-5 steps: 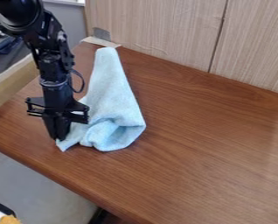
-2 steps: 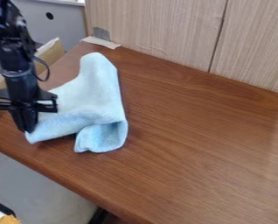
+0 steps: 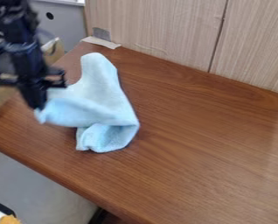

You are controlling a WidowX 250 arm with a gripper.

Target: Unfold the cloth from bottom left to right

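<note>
Risen: one hand [image 3: 38, 106], pinching one corner of one cloth [image 3: 100, 103].

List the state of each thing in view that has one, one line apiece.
Black gripper, shut on the cloth's left corner
Light blue cloth, partly folded and rumpled, its near end curled over
Strip of tape, laid along the far left corner of the tabletop

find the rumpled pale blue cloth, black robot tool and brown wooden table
Rumpled pale blue cloth [image 3: 102, 103]: camera view, its middle
Black robot tool [image 3: 38, 106]: camera view, its tip
Brown wooden table [image 3: 205, 140]: camera view, bare top
</note>
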